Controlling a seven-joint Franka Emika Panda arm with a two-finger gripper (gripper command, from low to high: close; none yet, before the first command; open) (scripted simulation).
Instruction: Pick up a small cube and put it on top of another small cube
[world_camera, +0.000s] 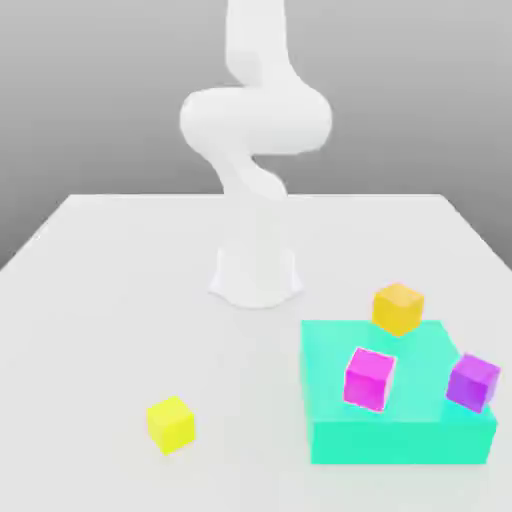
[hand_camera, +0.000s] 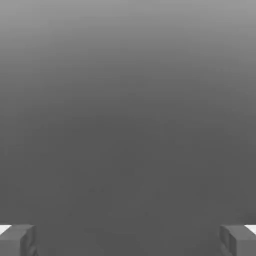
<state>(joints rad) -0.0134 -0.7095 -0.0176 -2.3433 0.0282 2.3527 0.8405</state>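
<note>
- Four small cubes: one lemon-yellow cube (world_camera: 171, 423) on the desk (world_camera: 100, 300) near its front edge.
- One amber cube (world_camera: 398, 307), one magenta cube (world_camera: 368, 378), one purple cube (world_camera: 473, 381) on one teal block (world_camera: 400, 440).
- Gripper (hand_camera: 128, 240) spread wide, holding nothing.

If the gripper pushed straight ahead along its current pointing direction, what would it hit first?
Probably nothing. In the hand view, past the gripper with its fingertips wide apart, there is just plain grey background. No cube or table lies in that line, though depth is hard to judge.
</note>
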